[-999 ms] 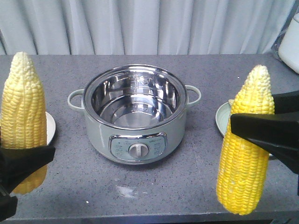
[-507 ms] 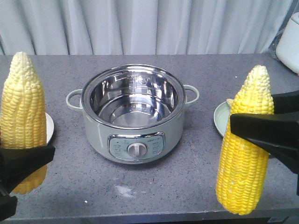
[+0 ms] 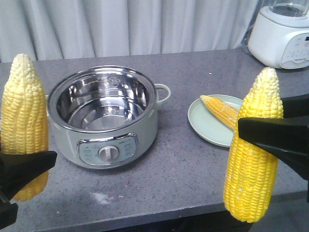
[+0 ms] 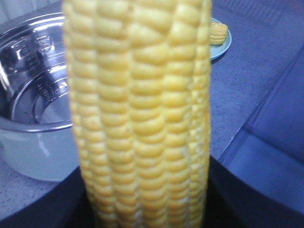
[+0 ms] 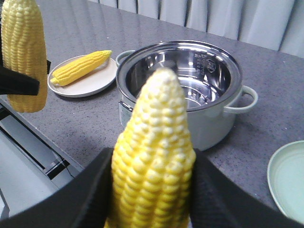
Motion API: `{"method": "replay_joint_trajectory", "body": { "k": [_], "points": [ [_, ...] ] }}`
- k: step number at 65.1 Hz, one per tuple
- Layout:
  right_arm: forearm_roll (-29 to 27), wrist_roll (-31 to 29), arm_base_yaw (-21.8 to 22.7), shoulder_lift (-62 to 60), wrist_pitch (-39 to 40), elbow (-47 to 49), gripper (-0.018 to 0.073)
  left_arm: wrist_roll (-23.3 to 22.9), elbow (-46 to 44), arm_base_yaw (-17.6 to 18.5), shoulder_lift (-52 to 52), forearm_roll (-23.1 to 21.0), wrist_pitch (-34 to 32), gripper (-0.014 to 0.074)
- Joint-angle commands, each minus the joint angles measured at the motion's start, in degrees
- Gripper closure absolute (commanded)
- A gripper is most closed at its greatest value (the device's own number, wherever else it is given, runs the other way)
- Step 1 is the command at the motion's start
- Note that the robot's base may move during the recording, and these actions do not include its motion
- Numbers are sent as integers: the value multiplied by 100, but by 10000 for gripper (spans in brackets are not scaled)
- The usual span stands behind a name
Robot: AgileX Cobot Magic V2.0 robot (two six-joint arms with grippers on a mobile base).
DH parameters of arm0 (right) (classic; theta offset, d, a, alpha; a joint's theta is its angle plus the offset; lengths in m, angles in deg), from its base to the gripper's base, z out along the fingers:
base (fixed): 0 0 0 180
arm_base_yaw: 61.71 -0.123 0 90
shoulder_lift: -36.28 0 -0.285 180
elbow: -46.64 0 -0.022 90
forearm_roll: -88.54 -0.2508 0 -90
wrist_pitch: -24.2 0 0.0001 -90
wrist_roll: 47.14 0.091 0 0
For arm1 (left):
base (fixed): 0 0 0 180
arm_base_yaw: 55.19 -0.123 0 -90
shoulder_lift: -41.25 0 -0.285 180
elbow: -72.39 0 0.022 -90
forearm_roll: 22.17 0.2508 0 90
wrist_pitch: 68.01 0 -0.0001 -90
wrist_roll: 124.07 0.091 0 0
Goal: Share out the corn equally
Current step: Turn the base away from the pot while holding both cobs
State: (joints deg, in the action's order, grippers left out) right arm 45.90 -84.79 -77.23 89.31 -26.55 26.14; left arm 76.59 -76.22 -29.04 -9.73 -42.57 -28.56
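Note:
I hold two cobs of corn upright, one in each gripper. My left gripper [image 3: 23, 166] is shut on the left corn [image 3: 24, 111], which fills the left wrist view [image 4: 140, 109]. Over at the right, the right gripper [image 3: 260, 133] is shut on the other corn [image 3: 253, 159], tip up in the right wrist view [image 5: 154, 142]. A third cob [image 3: 221, 108] lies on a pale green plate [image 3: 207, 128] right of the pot. Another cob [image 5: 80, 66] lies on a beige plate [image 5: 95, 83] left of the pot, seen only in the right wrist view.
A pale green electric pot [image 3: 104, 118] with a shiny steel bowl and nothing inside stands on the grey counter [image 3: 169, 169], left of centre. A white blender base [image 3: 285, 34] is at the back right. The counter's front edge runs just below the left held cob and behind the lower end of the right one.
The view has swung right: the pot now sits further left in frame, the green plate with its cob and the blender have come into view. Both grippers still hold their cobs.

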Motion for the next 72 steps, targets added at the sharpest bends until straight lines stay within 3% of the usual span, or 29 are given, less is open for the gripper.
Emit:
{"method": "replay_joint_trajectory", "body": {
  "k": [1, 72],
  "points": [
    [-186, -48, 39, -25, 309, 132, 335, 11, -127, 23, 20, -159, -358, 318],
    [-186, -48, 39, -25, 309, 132, 335, 11, -127, 23, 20, -159, -358, 318]
  ]
}}
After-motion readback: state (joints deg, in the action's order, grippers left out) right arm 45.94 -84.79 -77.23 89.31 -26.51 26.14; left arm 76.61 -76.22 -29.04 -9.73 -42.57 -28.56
